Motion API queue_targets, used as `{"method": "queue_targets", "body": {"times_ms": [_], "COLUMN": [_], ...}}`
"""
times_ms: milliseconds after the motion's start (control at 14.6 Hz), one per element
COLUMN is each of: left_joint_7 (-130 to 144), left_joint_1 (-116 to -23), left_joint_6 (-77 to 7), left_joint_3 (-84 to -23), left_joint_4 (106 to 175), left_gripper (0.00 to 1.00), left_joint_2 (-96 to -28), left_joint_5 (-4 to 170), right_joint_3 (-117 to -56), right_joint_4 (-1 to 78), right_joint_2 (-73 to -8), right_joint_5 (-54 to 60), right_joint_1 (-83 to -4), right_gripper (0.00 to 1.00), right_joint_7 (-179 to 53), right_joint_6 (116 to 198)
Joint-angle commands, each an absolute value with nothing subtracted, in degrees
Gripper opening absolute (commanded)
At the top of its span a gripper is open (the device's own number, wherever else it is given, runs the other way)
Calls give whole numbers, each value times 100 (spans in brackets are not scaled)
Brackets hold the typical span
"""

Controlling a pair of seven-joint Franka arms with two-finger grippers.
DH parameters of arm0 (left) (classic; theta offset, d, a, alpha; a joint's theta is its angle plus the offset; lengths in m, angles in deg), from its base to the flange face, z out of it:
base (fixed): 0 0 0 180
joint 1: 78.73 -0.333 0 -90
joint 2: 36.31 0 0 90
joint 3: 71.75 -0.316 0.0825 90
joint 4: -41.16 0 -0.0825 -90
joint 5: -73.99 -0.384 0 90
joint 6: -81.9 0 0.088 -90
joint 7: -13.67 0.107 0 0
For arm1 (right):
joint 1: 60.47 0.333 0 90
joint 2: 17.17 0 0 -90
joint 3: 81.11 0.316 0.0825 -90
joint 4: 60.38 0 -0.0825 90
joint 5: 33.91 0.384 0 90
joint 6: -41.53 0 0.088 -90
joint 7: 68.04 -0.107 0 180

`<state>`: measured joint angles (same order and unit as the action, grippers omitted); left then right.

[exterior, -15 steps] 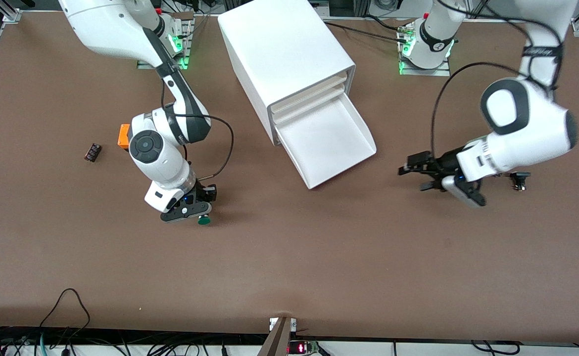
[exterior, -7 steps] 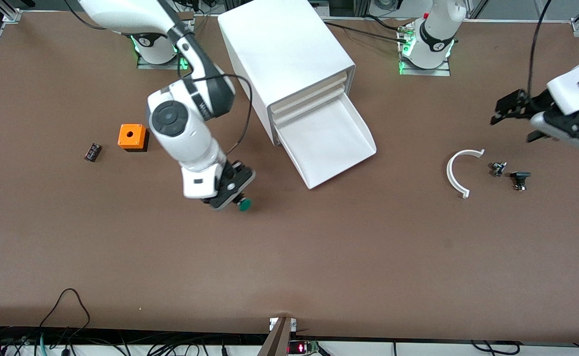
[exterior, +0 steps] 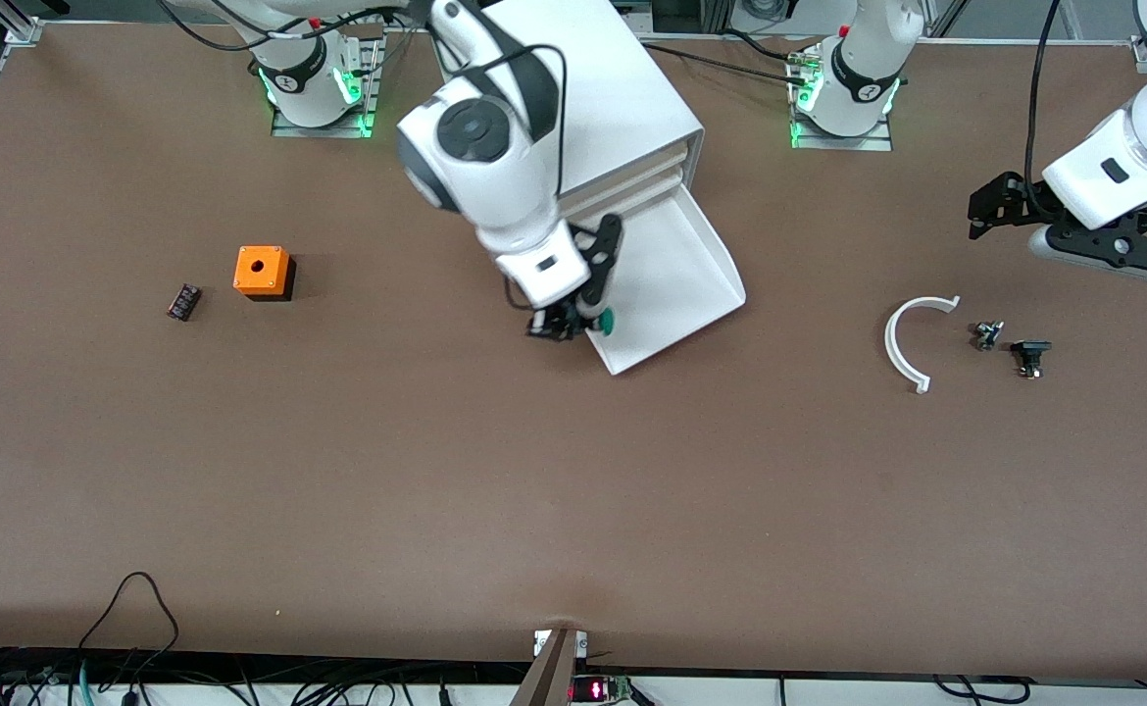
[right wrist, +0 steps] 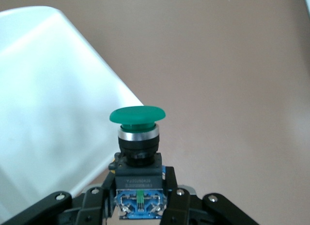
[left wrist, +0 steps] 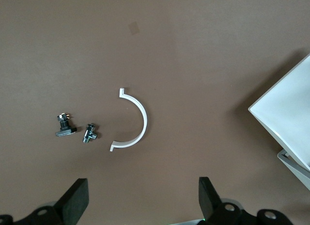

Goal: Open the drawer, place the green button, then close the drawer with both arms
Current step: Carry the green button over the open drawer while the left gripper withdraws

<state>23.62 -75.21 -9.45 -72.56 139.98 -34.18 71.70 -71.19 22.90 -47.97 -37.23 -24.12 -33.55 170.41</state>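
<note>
The cabinet (exterior: 573, 108) stands on the surface (exterior: 573, 490) with its bottommost drawer (exterior: 676, 265) pulled out, the two above it closed. My right gripper (exterior: 573, 324) hangs over the drawer's front corner on the right arm's side, jaws clenched on the black body of the button (exterior: 605, 321); the right wrist view confirms the green cap (right wrist: 137, 115) standing clear above my fingers (right wrist: 99, 198), blue rear part seated between them, with the tray's corner directly under the cap. My left gripper (exterior: 1083, 230) waits over the surface toward its own end, jaws released and empty, above a white curved piece (exterior: 912, 338) and two small dark parts (exterior: 1010, 348). Principal risk, in my judgement: I am at the rim, not the tray's middle; releasing here could drop the button onto the lip or let it roll off the round cap onto the surface. Second: descending at this position could strike the drawer wall and shove the tray crooked. Third: the cap-heavy part may tip on release. Last: closing calls for my left gripper, well apart from the drawer; a skewed push could jam it.
</note>
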Motion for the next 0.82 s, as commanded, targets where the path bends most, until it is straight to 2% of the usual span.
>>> {"method": "queue_targets", "body": {"times_ms": [0, 753], "left_joint_7": [2317, 2317], "left_joint_1": [-7819, -8014], "left_joint_6": [-950, -916], "left_joint_3": [-7289, -7236], "left_joint_4": [13802, 13793], "left_gripper": [100, 100], "left_joint_2": [-3587, -3587], "left_joint_5": [7440, 7662], "right_joint_3": [-7136, -7145], "right_joint_4": [1846, 1775], "right_joint_2": [-5118, -5892], "right_joint_5": [-3892, -4929], "right_joint_1": [-2032, -1372], "right_gripper": [26, 30], "right_joint_7": [-2763, -1759], "right_joint_6": [16906, 16906]}}
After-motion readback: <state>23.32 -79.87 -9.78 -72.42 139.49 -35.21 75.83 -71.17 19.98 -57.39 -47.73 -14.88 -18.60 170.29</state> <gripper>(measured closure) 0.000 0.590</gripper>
